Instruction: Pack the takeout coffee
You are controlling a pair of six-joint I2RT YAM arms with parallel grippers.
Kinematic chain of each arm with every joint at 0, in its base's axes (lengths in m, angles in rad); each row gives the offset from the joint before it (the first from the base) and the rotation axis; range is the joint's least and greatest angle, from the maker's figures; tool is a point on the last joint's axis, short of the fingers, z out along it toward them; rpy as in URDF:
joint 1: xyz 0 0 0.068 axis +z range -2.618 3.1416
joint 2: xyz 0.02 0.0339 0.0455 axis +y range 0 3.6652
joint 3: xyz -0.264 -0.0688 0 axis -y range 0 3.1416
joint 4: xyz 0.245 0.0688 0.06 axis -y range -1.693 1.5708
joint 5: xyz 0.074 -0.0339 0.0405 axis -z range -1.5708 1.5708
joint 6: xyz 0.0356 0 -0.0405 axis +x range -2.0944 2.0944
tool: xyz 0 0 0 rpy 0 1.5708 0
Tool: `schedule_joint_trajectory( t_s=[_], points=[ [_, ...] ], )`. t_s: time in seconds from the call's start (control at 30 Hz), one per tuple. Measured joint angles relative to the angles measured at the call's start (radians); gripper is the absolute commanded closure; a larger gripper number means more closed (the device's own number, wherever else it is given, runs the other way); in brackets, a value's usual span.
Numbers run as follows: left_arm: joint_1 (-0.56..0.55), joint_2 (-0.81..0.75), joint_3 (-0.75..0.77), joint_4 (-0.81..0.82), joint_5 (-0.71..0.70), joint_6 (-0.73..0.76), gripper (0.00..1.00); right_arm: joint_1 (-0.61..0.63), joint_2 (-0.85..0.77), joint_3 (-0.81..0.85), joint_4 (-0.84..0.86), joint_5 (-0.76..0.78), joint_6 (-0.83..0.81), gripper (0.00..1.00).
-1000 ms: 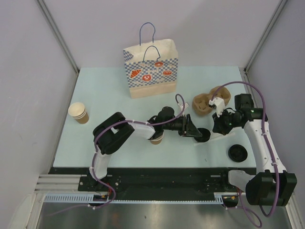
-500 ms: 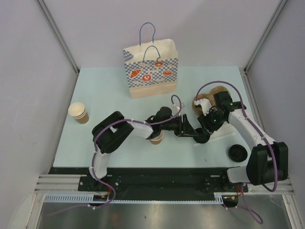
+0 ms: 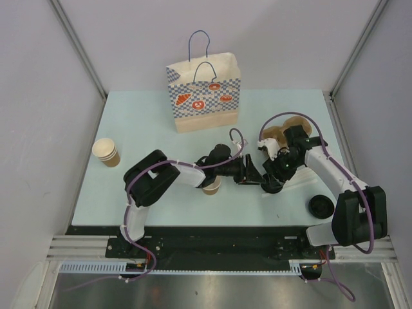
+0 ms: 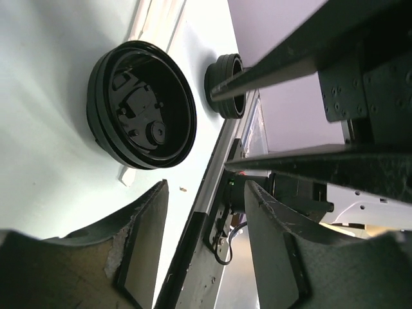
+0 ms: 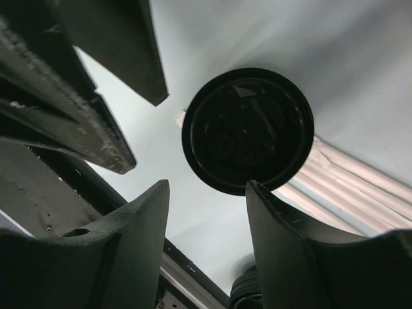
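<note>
Wrist views only: black lid (image 5: 248,129) lies upside down on the table (image 3: 141,129), hollow side up; overhead it is just a dark disc. Overhead only: coffee cup (image 3: 211,186), brown, open-topped, mid-table under the left arm (image 3: 193,175). Left gripper (image 4: 206,193) and right gripper (image 5: 207,193) close on the lid from opposite sides, fingers spread, empty.

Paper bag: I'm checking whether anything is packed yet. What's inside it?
Only the pale inner wall near the mouth of the paper bag shows, with nothing sticking out. Its lower interior is hidden by the front panel.
</note>
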Motion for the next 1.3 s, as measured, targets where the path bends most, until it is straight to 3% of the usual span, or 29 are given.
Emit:
schedule_joint_trajectory(
  t_s=[0.4,0.83,0.93,1.17,1.3],
  points=[
    [0.013,-0.020,-0.008,0.001,-0.001,0.001,0.42,0.063,0.071,-0.019,0.008,-0.010,-0.037,0.45],
    [0.016,-0.020,-0.013,-0.004,-0.007,0.001,0.41,0.063,0.109,-0.058,0.063,0.013,-0.044,0.55],
    [0.018,-0.020,-0.013,-0.007,-0.008,0.001,0.41,0.063,0.113,-0.060,0.074,0.016,-0.045,0.62],
    [0.018,-0.020,-0.013,-0.006,-0.008,0.001,0.41,0.063,0.113,-0.061,0.095,0.020,-0.044,1.00],
    [0.018,-0.020,-0.013,-0.005,-0.008,0.001,0.41,0.063,0.111,-0.064,0.096,0.020,-0.037,1.00]
  ],
)
